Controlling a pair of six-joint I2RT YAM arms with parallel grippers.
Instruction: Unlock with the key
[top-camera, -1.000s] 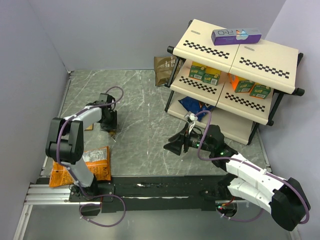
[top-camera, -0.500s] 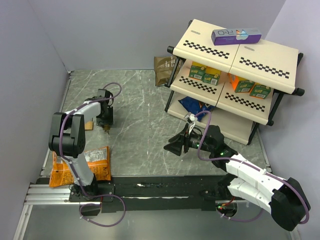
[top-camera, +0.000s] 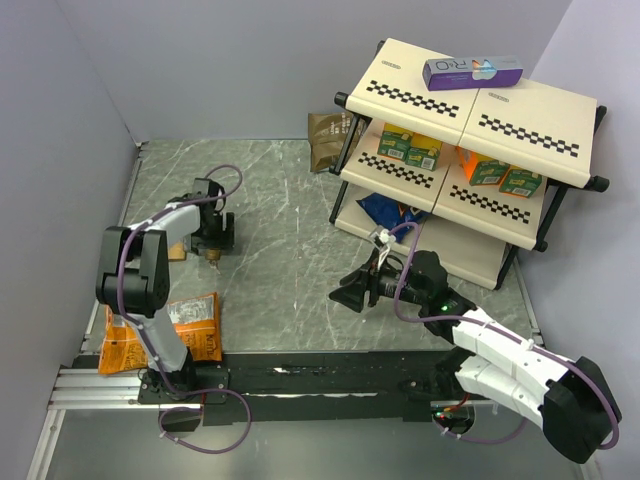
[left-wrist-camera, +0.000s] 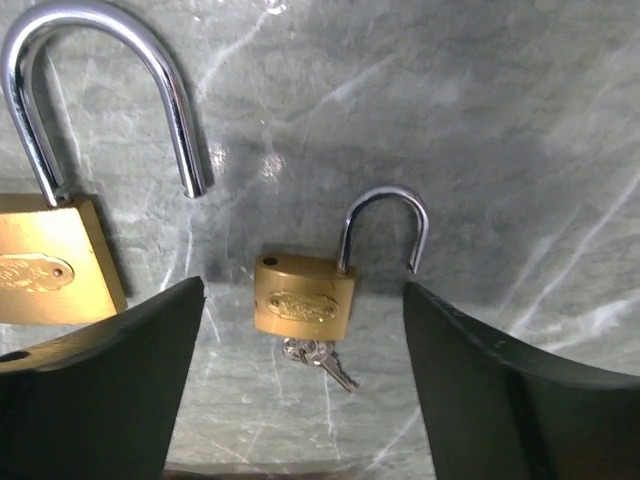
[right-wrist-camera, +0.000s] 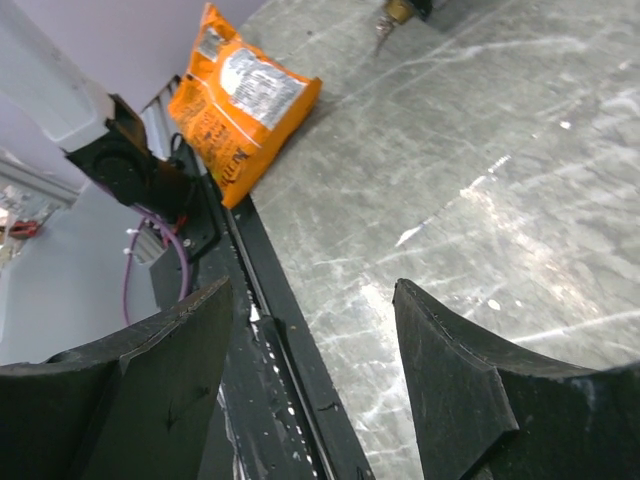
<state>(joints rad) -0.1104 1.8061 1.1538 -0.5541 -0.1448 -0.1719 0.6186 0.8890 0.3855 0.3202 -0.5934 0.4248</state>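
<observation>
Top view: the left gripper (top-camera: 214, 236) is above a small brass padlock (top-camera: 213, 256); the right gripper (top-camera: 350, 293) is spread and empty.
Left wrist view: jaws spread wide either side of the padlock, gripping nothing. The key (left-wrist-camera: 322, 360) sits in its base.
Right wrist view: jaws wide apart over the marble table (right-wrist-camera: 480, 130).

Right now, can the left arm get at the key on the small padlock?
Probably yes. The left gripper hangs open straight above the small padlock, and the key sticks out from its bottom edge, uncovered. The bigger padlock lies off to the side.
</observation>
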